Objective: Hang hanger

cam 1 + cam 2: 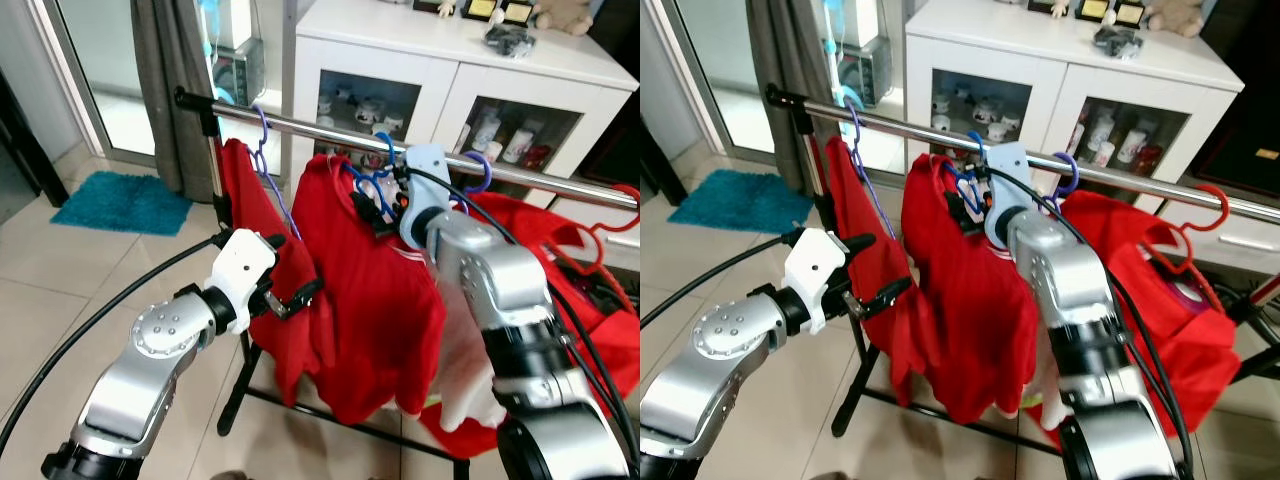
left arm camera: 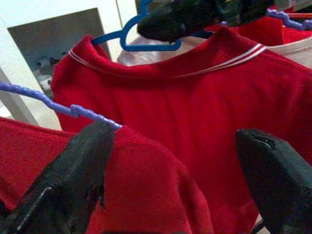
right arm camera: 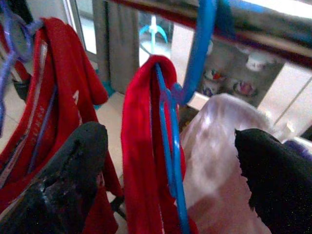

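Left gripper (image 1: 300,292) spread wide, empty, at the shoulder of a red shirt (image 1: 262,270) on a purple hanger (image 1: 262,150). Beyond, right gripper (image 1: 372,205) parted, unclenched, around the blue hanger (image 1: 372,182) hooked over the steel rail (image 1: 330,128), red shirt (image 1: 365,300) draped. Farther back, white cabinet (image 1: 440,70).

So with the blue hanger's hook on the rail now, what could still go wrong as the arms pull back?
The right gripper sits open right at the blue hanger, so a finger could snag it and lift the hook off the rail. The left gripper, open against the neighbouring red shirt, could drag that shirt's purple hanger along the rail.
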You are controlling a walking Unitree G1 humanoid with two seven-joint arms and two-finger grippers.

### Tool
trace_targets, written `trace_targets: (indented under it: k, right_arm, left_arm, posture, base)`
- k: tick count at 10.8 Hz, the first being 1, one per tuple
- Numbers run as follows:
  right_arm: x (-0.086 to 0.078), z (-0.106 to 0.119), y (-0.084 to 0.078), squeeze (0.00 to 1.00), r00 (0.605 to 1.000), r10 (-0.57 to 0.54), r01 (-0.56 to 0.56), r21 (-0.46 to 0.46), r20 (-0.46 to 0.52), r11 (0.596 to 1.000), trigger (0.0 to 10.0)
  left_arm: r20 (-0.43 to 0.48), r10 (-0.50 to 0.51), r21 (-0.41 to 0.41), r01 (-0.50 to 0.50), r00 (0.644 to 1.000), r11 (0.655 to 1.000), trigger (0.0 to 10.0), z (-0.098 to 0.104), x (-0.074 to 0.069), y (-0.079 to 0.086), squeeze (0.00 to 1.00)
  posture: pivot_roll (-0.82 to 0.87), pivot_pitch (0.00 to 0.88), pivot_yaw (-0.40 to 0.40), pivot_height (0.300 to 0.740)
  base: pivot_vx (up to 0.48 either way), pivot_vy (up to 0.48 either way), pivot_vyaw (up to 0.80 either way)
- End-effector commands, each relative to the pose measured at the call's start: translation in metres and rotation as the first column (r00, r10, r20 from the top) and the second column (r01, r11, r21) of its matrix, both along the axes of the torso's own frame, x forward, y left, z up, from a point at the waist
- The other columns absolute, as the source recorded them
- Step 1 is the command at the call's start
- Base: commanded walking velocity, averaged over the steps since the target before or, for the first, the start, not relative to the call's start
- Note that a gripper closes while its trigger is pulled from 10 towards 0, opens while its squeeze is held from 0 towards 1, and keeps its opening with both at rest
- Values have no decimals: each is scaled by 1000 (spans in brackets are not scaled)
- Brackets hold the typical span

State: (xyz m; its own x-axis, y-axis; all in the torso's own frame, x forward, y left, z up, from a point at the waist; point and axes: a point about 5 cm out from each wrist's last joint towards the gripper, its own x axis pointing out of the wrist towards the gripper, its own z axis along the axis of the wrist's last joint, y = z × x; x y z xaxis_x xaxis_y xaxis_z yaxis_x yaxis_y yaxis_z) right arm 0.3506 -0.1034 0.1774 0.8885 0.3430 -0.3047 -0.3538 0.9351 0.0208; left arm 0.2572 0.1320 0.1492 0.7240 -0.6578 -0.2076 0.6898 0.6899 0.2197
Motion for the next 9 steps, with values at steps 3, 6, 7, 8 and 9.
trace_targets:
  k: [3,6,7,8,9]
  right_arm:
    - [6,-1,3,0,999,-20,22,82,-26,996,0]
    - [7,-5,7,0,999,0,4,96,-34,995,0]
    - [7,-6,8,0,999,7,-4,100,-33,995,0]
    - [8,-6,8,0,999,8,-5,101,-31,995,0]
    - [8,-6,8,0,999,7,-4,101,-32,995,0]
  left_arm:
    - [-12,-18,-1,18,1000,1000,10000,0,1,-4,0]
    - [-9,-28,2,28,1000,1000,10000,-1,3,-3,0]
    - [-11,-44,1,44,999,999,10000,-1,3,-4,0]
    - [-16,-72,5,72,997,997,10000,-2,3,-5,0]
    - [-18,-77,11,77,997,997,10000,-2,3,-4,0]
  posture:
    - [-54,0,-73,740]
    - [-51,0,-75,740]
    - [-52,0,-74,740]
    - [-52,0,-74,740]
    - [-52,0,-76,740]
  base:
    - [0,0,0]
    - [0,0,0]
    - [0,0,0]
    - [0,0,0]
    - [0,0,0]
